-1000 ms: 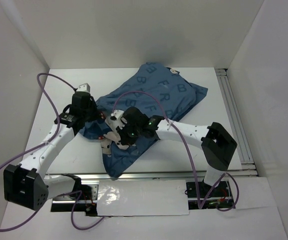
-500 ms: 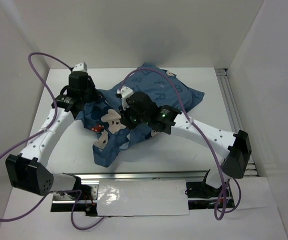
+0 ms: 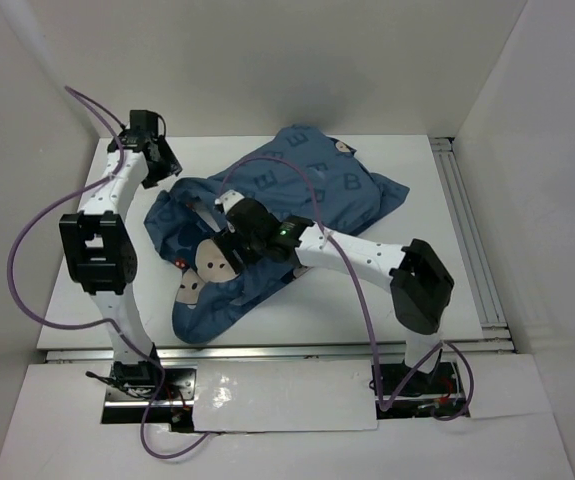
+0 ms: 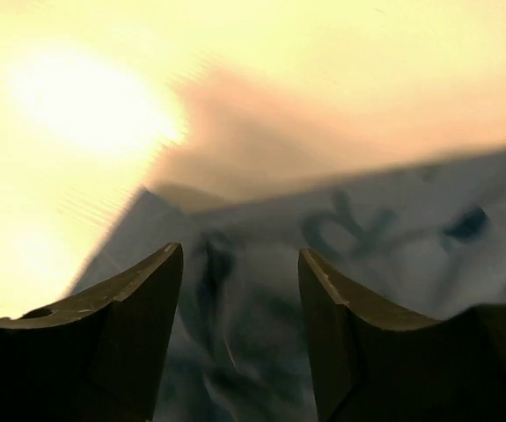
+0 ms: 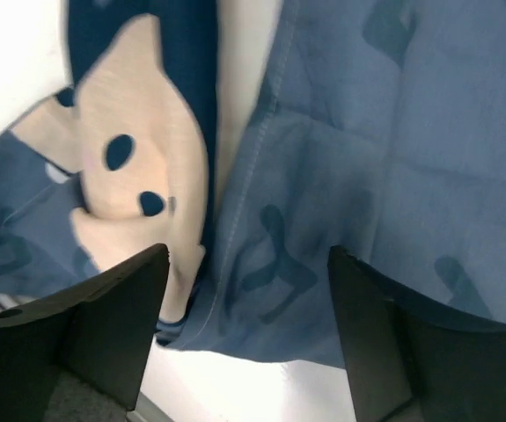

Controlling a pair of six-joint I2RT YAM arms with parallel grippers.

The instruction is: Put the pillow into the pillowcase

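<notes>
The dusty-blue pillowcase (image 3: 312, 190) with dark letters lies rumpled and bulging, running from far right to near left. Its near end shows a beige mouse face (image 3: 210, 262) (image 5: 134, 167) with a red bow. The pillow is hidden by the cloth, except perhaps for a small white bit (image 3: 343, 147) at the far edge. My left gripper (image 3: 164, 168) (image 4: 239, 264) hangs open above the pillowcase's far-left corner (image 4: 261, 290), holding nothing. My right gripper (image 3: 221, 248) (image 5: 248, 264) is open just over a stitched hem (image 5: 253, 176) beside the mouse face, with nothing between its fingers.
White walls close in the table (image 3: 447, 300) on the left, back and right. A metal rail (image 3: 467, 230) runs along the right side. Purple cables (image 3: 27, 260) loop from both arms. The left arm's elbow (image 3: 95, 250) stands raised at the left.
Both grippers went from shut to open and let go of the cloth. The left arm swung up to the far left corner. The right gripper rose slightly and moved toward the far side. The pillowcase settled flatter.
</notes>
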